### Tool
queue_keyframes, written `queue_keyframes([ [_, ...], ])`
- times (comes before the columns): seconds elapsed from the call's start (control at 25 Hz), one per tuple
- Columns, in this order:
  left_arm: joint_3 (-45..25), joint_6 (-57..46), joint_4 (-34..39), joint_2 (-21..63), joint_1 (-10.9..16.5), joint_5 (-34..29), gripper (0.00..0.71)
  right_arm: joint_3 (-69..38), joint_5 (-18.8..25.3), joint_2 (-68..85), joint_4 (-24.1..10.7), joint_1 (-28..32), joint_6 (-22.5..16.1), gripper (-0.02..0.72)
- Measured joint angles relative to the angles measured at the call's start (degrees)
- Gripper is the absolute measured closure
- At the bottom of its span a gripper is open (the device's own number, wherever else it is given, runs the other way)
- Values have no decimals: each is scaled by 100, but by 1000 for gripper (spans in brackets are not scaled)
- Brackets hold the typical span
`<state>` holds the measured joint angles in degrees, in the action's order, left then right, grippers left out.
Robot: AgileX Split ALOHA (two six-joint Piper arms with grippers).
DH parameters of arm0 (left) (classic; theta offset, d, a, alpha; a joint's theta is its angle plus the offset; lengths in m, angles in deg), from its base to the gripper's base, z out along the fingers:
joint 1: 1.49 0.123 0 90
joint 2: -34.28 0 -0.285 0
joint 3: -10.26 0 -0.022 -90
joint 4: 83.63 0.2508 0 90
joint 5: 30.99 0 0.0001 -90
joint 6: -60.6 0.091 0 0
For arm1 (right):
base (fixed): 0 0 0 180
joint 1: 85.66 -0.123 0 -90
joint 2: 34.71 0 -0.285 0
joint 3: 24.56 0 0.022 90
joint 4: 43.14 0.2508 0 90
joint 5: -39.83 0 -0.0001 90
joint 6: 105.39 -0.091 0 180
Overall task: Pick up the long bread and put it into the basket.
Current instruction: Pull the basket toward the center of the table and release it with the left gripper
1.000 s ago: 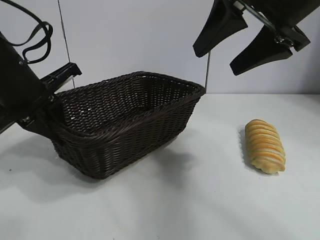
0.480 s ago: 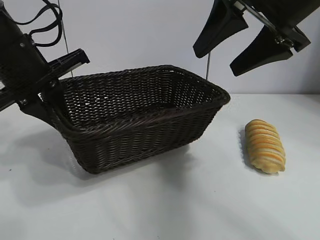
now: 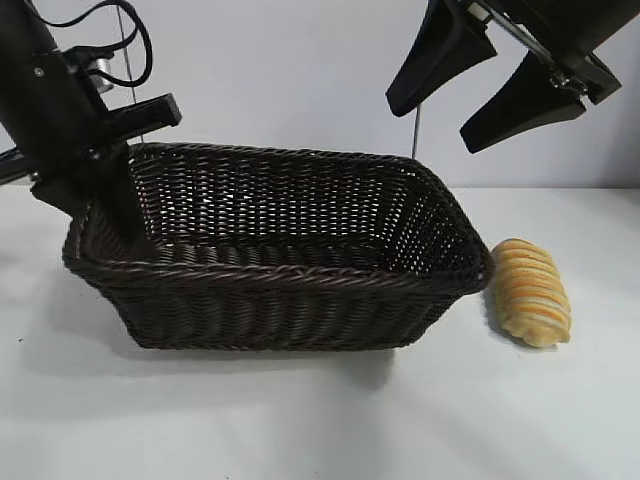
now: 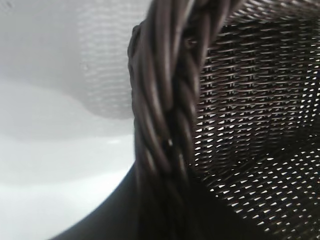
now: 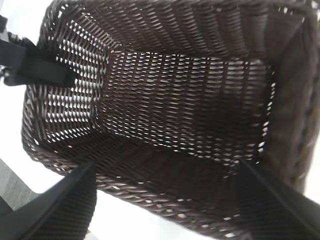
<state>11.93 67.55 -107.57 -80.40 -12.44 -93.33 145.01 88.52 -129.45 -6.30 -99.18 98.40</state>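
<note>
The basket (image 3: 280, 275), dark brown wicker with a braided rim, stands on the white table. My left gripper (image 3: 108, 200) is shut on the rim of its left end wall; the left wrist view shows that braided rim (image 4: 165, 100) close up. The long bread (image 3: 530, 292), a golden ridged loaf, lies on the table just right of the basket's right end, almost touching it. My right gripper (image 3: 437, 122) hangs open high above the basket's right end and holds nothing. Its wrist view looks down into the empty basket (image 5: 150, 185) and does not show the bread.
White table (image 3: 320, 420) with bare surface in front of the basket and bread. A pale wall stands behind. The left arm's finger (image 5: 40, 67) shows at the basket's far end in the right wrist view.
The left gripper has swung and pulled the basket to the right, so its right end now sits next to the bread. The right gripper and the bread have not moved.
</note>
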Motion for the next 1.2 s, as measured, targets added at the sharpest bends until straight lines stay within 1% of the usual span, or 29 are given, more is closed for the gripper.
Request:
queue_keyframes([
  [0.16, 53, 237, -69, -62, -5, -217, 613, 0, 0, 0, 0, 0, 0, 145],
  [0.32, 242, 371, -146, -394, -5, -414, 613, 0, 0, 0, 0, 0, 0, 145],
  [0.56, 598, 389, -154, -833, -5, -311, 613, 0, 0, 0, 0, 0, 0, 145],
  [0.68, 622, 425, -160, -943, -5, -165, 613, 0, 0, 0, 0, 0, 0, 145],
  [0.92, 622, 532, -185, -1229, -5, -88, 613, 0, 0, 0, 0, 0, 0, 145],
  [1.2, 622, 556, -228, -1250, -5, -7, 606, 0, 0, 0, 0, 0, 0, 145],
])
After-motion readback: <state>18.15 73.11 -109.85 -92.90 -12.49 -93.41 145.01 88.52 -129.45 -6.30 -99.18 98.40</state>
